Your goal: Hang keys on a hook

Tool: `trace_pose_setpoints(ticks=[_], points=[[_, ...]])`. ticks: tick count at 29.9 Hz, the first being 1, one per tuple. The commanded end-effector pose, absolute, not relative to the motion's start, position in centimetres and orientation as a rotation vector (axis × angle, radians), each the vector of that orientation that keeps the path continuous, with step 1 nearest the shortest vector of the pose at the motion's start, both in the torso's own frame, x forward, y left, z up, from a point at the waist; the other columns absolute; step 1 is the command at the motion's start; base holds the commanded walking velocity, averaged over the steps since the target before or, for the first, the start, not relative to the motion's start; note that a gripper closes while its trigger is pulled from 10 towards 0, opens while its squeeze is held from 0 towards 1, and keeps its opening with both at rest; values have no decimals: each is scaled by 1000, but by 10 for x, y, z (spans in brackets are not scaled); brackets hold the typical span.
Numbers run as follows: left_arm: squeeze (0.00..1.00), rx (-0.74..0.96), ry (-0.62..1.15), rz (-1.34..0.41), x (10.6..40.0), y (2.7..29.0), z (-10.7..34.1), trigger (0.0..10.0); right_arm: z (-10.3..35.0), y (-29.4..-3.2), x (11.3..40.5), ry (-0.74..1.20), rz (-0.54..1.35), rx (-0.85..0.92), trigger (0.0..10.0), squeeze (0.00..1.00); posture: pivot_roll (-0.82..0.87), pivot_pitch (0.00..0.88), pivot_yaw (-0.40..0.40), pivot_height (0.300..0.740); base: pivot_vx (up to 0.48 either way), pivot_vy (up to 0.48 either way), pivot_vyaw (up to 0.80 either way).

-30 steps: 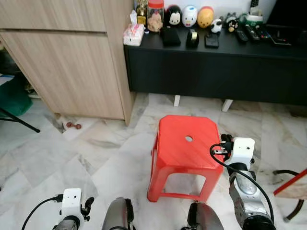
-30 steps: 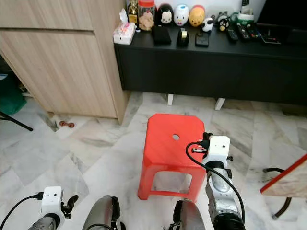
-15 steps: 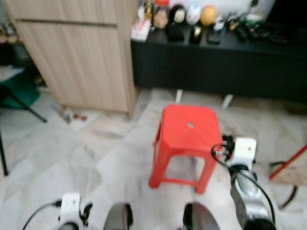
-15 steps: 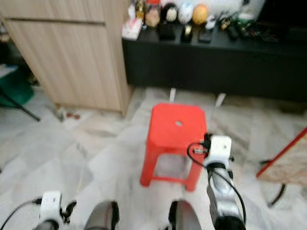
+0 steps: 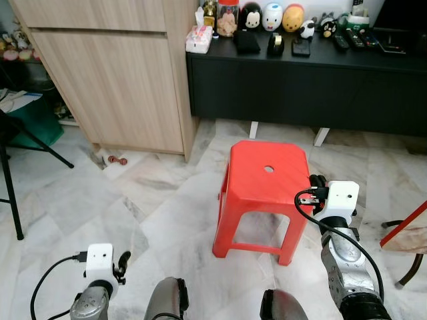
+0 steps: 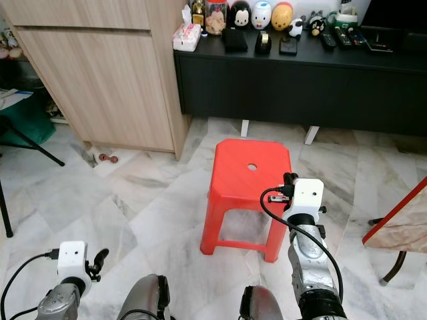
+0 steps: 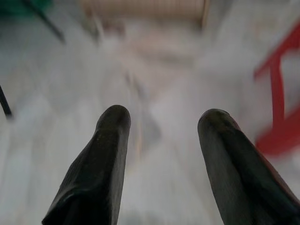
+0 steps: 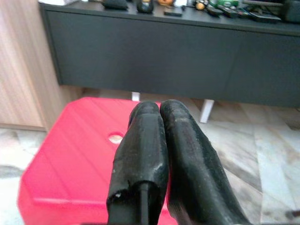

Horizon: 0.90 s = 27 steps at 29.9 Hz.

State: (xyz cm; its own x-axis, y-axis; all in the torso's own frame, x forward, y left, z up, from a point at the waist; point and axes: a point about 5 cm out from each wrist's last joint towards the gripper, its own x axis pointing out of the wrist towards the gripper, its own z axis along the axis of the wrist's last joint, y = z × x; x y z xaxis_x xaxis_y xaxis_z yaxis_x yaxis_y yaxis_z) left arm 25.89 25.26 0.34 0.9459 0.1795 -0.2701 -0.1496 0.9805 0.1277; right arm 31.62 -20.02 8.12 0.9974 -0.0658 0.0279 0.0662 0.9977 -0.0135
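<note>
Two claws: left (image 7: 161, 140) open, right (image 8: 159, 117) closed.

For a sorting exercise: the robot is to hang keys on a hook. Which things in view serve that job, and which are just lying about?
For the job:
- right gripper, shut, by the stool
- left gripper, open, low above the floor

Lying about:
- red stool
- wooden cabinet
- black sideboard
- tissue pack
- figurines
- remotes
</note>
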Motion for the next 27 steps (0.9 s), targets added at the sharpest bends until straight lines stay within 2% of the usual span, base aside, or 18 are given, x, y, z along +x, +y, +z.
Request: trace_pose_setpoints(ticks=[1,10,15,21,27], points=[[0,106,194,170,271,250,19,10000,91,-197,321,-59,-50,-12,10000,0,156,78,-22,663,0,0,0],[0,141,-44,104,296,234,65,10000,96,-195,324,-60,-28,-9,10000,0,146,36,-9,718,0,0,0],[0,157,-105,45,303,224,81,10000,106,-191,330,-84,9,-3,10000,0,147,8,-5,740,0,0,0],[0,142,-154,4,312,216,99,10000,116,-187,339,-89,45,-13,10000,0,164,0,-8,740,0,0,0],[0,142,-166,-100,311,204,109,10000,117,-171,344,-61,122,-21,10000,0,184,0,-12,740,0,0,0]])
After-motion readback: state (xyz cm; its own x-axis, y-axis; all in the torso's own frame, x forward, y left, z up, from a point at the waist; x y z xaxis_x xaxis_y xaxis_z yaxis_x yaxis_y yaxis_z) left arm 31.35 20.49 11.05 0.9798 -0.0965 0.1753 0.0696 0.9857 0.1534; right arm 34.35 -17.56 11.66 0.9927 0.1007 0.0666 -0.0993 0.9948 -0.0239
